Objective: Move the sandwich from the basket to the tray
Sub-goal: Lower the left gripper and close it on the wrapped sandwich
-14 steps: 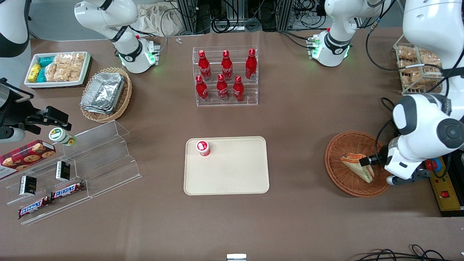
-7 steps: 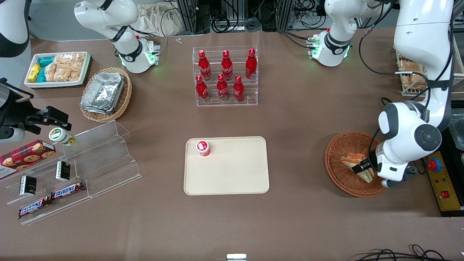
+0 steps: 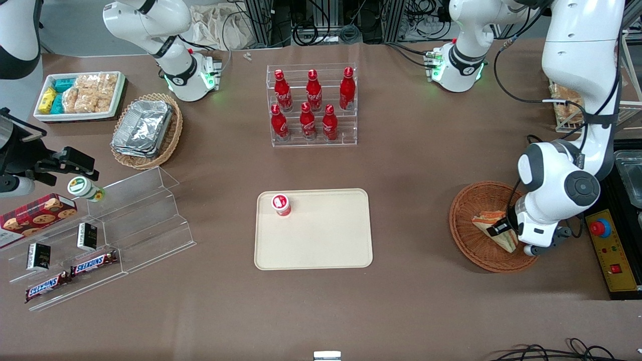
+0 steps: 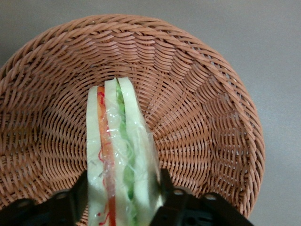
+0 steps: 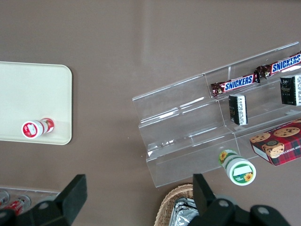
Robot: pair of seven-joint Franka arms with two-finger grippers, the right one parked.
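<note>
The sandwich (image 3: 484, 219) (image 4: 113, 127), a clear-wrapped wedge with orange, red and green layers, lies in the round reddish-brown wicker basket (image 3: 464, 210) (image 4: 211, 117) toward the working arm's end of the table. My left gripper (image 3: 500, 228) (image 4: 123, 181) is down in the basket, shut on the sandwich's wide end, one black finger (image 4: 165, 181) pressed against each bread face. The sandwich still rests on the weave. The cream tray (image 3: 321, 245) lies mid-table.
A small red-capped bottle (image 3: 281, 204) stands in a tray corner. A clear rack of red bottles (image 3: 312, 105) is farther from the camera than the tray. A yellow box with a red button (image 3: 609, 250) sits beside the basket. A wire rack of snacks (image 3: 569, 103) stands near the arm.
The left arm has come down over the basket and its gripper has narrowed around the sandwich. The sandwich has stayed in place in the basket.
</note>
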